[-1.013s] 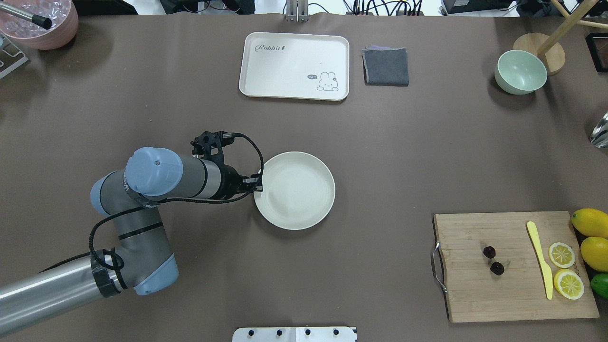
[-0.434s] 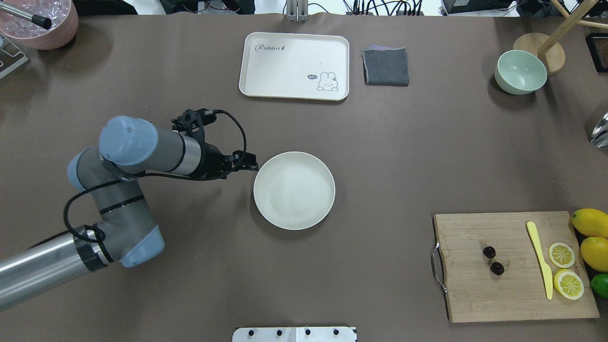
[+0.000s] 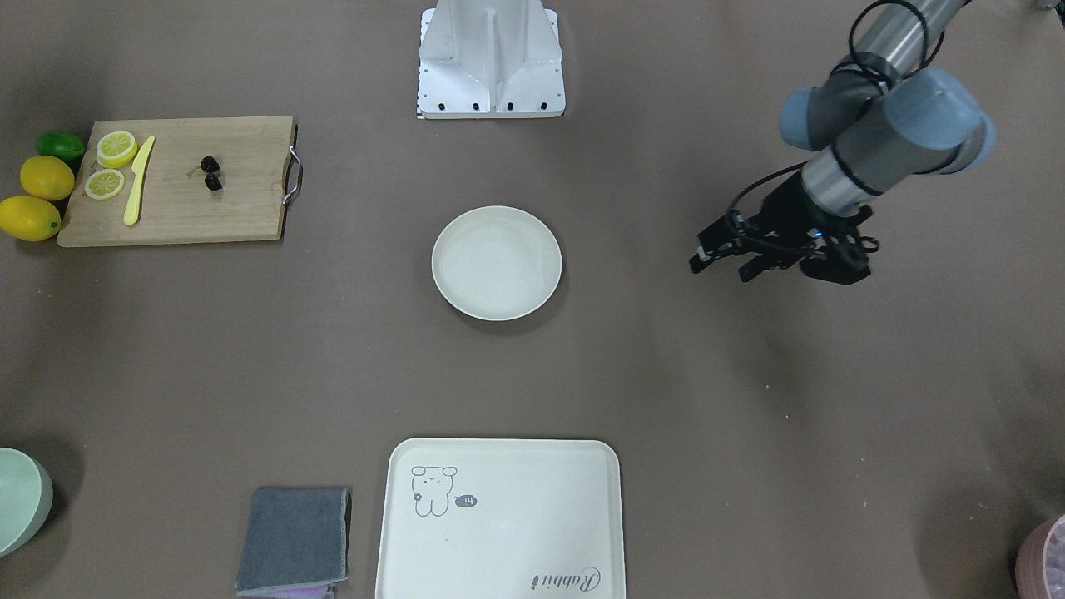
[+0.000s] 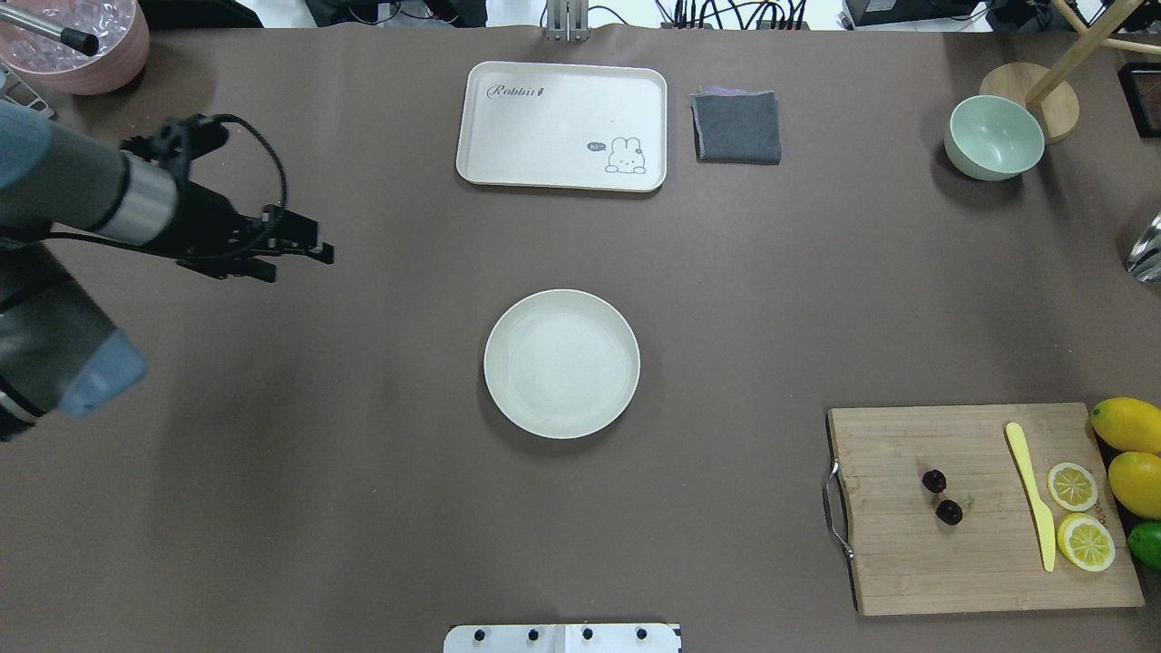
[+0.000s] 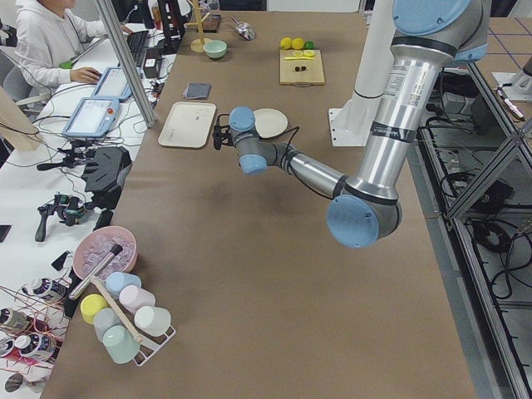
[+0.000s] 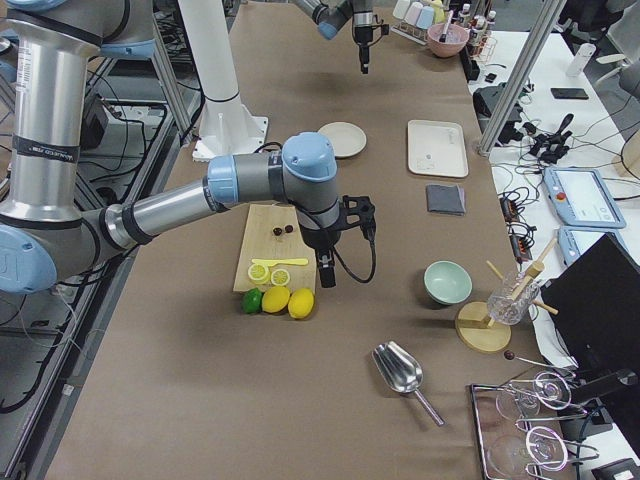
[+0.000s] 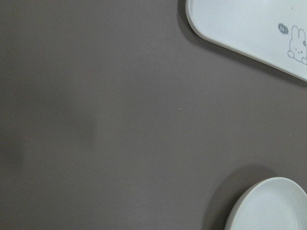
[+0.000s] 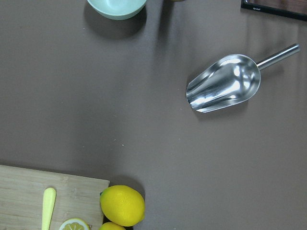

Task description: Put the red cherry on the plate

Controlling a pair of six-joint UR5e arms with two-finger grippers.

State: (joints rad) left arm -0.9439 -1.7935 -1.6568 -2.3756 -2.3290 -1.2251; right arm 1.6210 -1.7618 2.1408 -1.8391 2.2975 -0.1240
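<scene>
The red cherry (image 4: 941, 497), two dark fruits on thin stems, lies on the wooden cutting board (image 4: 907, 562) at the near right; it also shows in the front view as the cherry (image 3: 211, 173). The cream plate (image 4: 562, 363) sits at mid-table with nothing on it. My left gripper (image 4: 304, 263) hovers open and holds nothing, well to the left of the plate and a little farther back. The front view shows the same gripper (image 3: 718, 270) with its fingers apart. My right gripper (image 6: 325, 275) appears only in the right side view, beside the board's lemons, so I cannot tell whether it is open or closed, but it holds nothing.
On the board lie a yellow knife (image 4: 1029, 494) and lemon slices (image 4: 1073, 487). Whole lemons (image 4: 1129, 424) and a lime sit just off its right edge. A rabbit tray (image 4: 562, 125), grey cloth (image 4: 736, 127) and mint bowl (image 4: 994, 138) line the far side. A metal scoop (image 8: 225, 84) lies at the right end.
My left arm has pulled back from the plate's left rim. It swung left and toward the far side, so the gripper now hangs well away from the plate.
</scene>
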